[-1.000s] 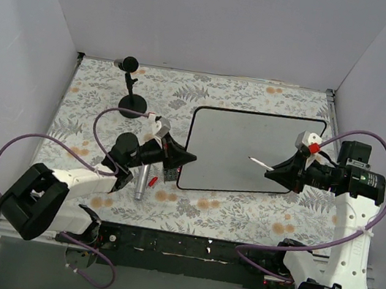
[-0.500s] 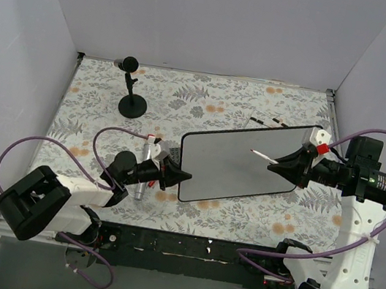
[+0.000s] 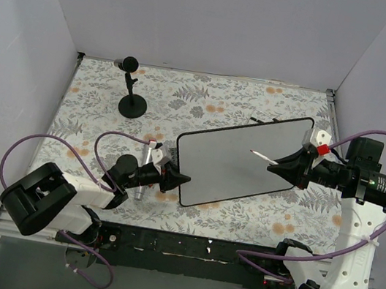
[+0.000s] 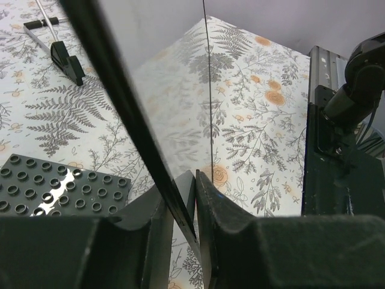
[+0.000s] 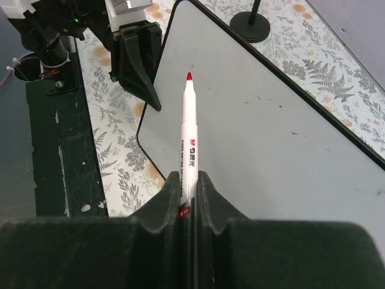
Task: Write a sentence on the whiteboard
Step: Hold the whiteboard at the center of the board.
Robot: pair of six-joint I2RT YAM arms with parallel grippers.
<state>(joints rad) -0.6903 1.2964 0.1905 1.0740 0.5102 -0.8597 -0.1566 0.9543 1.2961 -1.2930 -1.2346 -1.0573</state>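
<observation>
The whiteboard (image 3: 238, 159) is held tilted above the floral table, its left end nearer me; it also shows in the right wrist view (image 5: 271, 132) and, edge on, in the left wrist view (image 4: 162, 78). No red writing shows on it. My left gripper (image 3: 185, 180) is shut on the board's black left edge, seen up close (image 4: 194, 180). My right gripper (image 3: 274, 167) is shut on a white marker (image 5: 189, 138). Its red tip points left and hovers over the board's middle, well above the surface.
A black round-based stand (image 3: 132, 101) is at the back left. A dark perforated plate (image 4: 54, 186) and a silver cylinder (image 3: 149, 153) lie by my left arm. The board's thin black stand feet (image 4: 66, 60) show beyond it. Grey walls enclose the table.
The left gripper has pulled the board's left end toward the near edge, turning the board counterclockwise. The right gripper with the marker has risen slightly and stays over the board.
</observation>
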